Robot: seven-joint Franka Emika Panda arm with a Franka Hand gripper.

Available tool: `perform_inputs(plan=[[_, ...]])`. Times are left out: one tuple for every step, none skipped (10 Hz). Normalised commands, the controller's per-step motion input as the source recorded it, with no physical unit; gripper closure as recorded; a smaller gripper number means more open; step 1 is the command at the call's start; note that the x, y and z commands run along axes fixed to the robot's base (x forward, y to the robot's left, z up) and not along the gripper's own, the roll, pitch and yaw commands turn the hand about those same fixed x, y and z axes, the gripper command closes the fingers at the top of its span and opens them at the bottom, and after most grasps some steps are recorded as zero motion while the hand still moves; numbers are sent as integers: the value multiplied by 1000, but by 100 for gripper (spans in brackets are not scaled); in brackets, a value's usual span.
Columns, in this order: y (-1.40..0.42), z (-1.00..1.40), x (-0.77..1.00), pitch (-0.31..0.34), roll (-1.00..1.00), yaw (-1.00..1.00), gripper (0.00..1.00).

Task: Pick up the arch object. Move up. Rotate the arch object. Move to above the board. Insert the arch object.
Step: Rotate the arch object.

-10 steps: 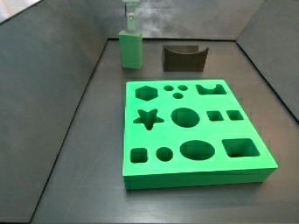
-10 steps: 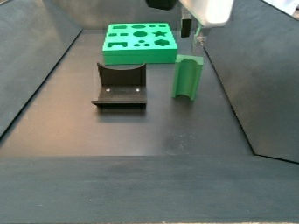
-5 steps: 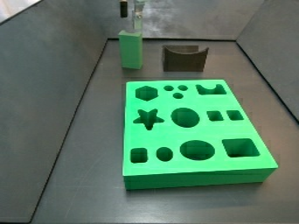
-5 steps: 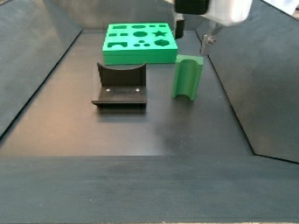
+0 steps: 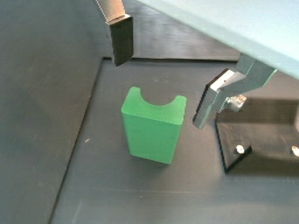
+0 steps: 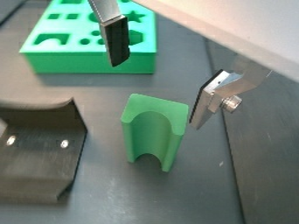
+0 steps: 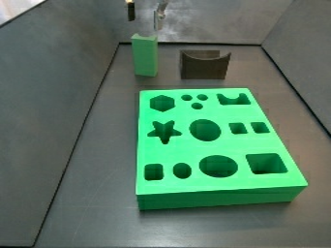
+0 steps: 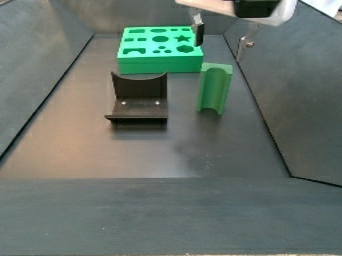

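Gripper (image 8: 219, 32) up at the top edge of both side views, hanging directly over the arch object (image 8: 215, 88). Jaws spread wide, nothing held, fingers (image 5: 121, 38) clear above the piece in both wrist views. Arch object (image 7: 145, 53) standing upright on the floor, upper centre-left of frame, notch on top. Board (image 7: 211, 145) flat, mid-frame, well apart. Fixture (image 7: 203, 64) just right of the arch object.

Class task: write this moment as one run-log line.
pincer: open, above arch object | arch object: upright on floor, ungrasped | board: arch slot empty | stage: pre-pick
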Motion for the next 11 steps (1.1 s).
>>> perform_inputs(plan=[[6, -20, 28, 9, -2, 1000, 0], [5, -20, 28, 10, -2, 1000, 0], [5, -19, 28, 11, -2, 1000, 0], [5, -19, 28, 13, -2, 1000, 0], [5, -18, 28, 15, -3, 1000, 0], [5, -17, 28, 17, -3, 1000, 0], [4, -17, 28, 23, -4, 1000, 0], [4, -16, 28, 24, -4, 892, 0], [4, -15, 28, 24, -4, 556, 0], [4, -14, 29, 23, -4, 308, 0], [0, -1000, 0, 23, -4, 183, 0]])
